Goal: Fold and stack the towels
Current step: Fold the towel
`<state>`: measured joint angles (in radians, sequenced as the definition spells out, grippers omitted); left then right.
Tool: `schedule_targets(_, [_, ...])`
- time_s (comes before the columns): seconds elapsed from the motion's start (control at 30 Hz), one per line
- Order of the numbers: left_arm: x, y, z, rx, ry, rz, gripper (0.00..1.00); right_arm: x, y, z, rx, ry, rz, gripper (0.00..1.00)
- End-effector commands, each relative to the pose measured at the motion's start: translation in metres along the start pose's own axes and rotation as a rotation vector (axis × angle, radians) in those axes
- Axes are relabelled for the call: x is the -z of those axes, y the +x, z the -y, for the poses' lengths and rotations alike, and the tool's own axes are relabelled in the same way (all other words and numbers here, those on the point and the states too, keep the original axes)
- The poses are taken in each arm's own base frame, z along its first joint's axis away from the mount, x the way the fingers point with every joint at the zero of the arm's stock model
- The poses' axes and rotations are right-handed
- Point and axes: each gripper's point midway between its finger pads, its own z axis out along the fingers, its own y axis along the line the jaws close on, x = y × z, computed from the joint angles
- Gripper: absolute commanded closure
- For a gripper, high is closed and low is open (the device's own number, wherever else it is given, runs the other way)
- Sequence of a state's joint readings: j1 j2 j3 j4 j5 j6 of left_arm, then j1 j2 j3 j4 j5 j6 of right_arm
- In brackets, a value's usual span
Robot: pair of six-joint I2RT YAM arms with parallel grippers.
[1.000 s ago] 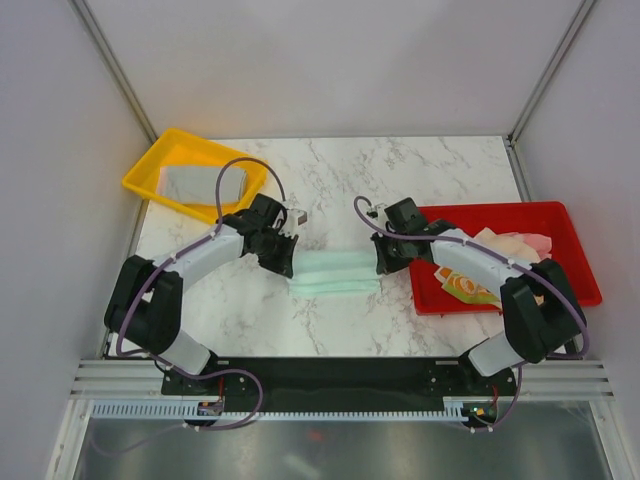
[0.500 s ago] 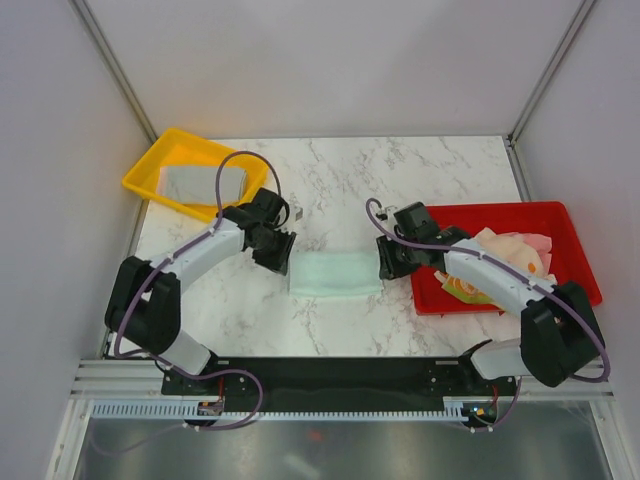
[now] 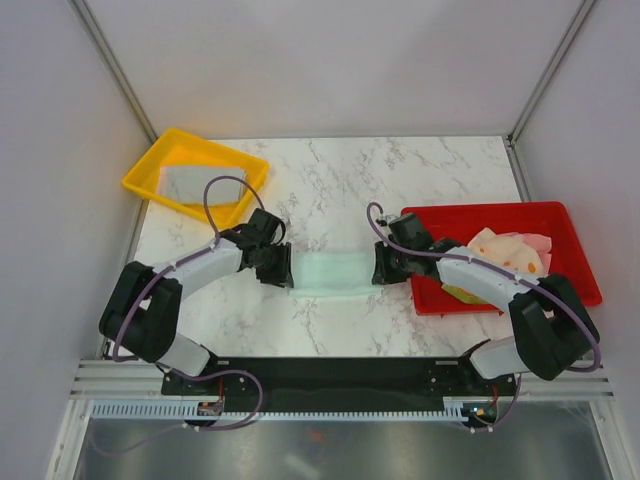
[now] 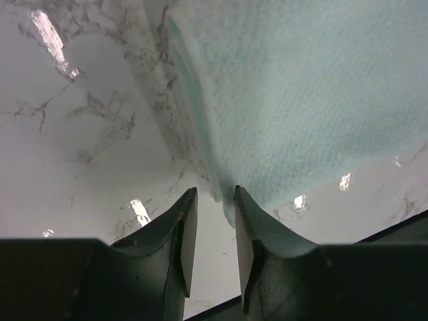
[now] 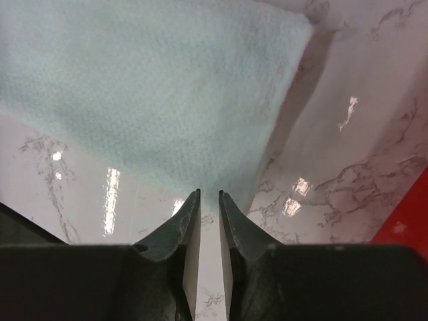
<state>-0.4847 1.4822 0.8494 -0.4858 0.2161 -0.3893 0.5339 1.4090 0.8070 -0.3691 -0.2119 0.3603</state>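
Note:
A mint green towel [image 3: 335,273] lies folded flat on the marble table between my two arms. My left gripper [image 3: 278,268] sits low at its left edge. In the left wrist view the towel [image 4: 301,100] fills the upper right, and its near corner reaches just into the gap at the left gripper [image 4: 215,194], whose jaws stand apart. My right gripper [image 3: 381,268] is at the towel's right edge. Its jaws [image 5: 208,194] are narrowly apart, with the towel [image 5: 147,87] just ahead of the tips. A grey towel [image 3: 190,183] lies in the yellow tray.
The yellow tray [image 3: 150,165] stands at the back left. The red tray [image 3: 480,215] at the right holds a cream towel with orange shapes [image 3: 505,250] and a pink one [image 3: 540,243], close behind my right forearm. The red tray's corner [image 5: 408,227] shows in the right wrist view.
The left gripper went from shut to partly open, the right barely opened, and both let go of the green towel, which now lies flat. Both have dropped low and shifted toward the towel's near corners.

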Motion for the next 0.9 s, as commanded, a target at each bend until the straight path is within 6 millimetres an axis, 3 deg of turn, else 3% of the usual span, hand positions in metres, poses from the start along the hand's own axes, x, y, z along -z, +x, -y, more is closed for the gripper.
schedule_targets(0.0, [-0.013, -0.013, -0.007, 0.093, -0.042, 0.047, 0.64, -0.017, 0.002, -0.003, -0.089, 0.009, 0.047, 0.76])
schedule_targets(0.13, [-0.002, -0.027, -0.019, 0.15, -0.123, 0.117, 0.65, -0.024, 0.009, -0.012, -0.093, 0.037, 0.058, 0.76])
schedule_targets(0.23, [0.022, -0.044, -0.011, 0.148, -0.115, 0.188, 0.64, -0.022, 0.006, -0.014, -0.112, 0.051, 0.076, 0.77])
schedule_targets(0.3, [0.034, -0.055, 0.0, 0.134, -0.08, 0.227, 0.63, -0.017, 0.001, -0.018, -0.111, 0.05, 0.101, 0.76])
schedule_targets(0.4, [0.043, -0.06, 0.032, 0.094, 0.083, 0.251, 0.61, -0.01, -0.005, -0.023, -0.121, 0.046, 0.119, 0.75])
schedule_targets(0.43, [0.045, -0.056, 0.05, 0.075, 0.194, 0.234, 0.61, -0.008, -0.008, -0.026, -0.118, 0.039, 0.127, 0.75])
schedule_targets(0.53, [0.031, -0.05, 0.062, 0.086, 0.296, 0.219, 0.61, -0.011, -0.013, -0.026, -0.103, 0.038, 0.133, 0.75])
schedule_targets(0.57, [0.014, -0.042, 0.053, 0.107, 0.266, 0.174, 0.61, -0.013, -0.013, -0.026, -0.096, 0.041, 0.134, 0.75])
schedule_targets(0.7, [-0.019, -0.018, 0.012, 0.177, 0.071, 0.076, 0.63, -0.026, 0.007, -0.013, -0.106, 0.075, 0.089, 0.74])
schedule_targets(0.77, [-0.023, -0.016, -0.002, 0.196, 0.01, 0.079, 0.63, -0.028, 0.015, -0.005, -0.105, 0.099, 0.085, 0.74])
schedule_targets(0.87, [-0.011, -0.031, 0.013, 0.156, 0.072, 0.117, 0.62, -0.029, 0.014, 0.007, -0.059, 0.187, 0.078, 0.73])
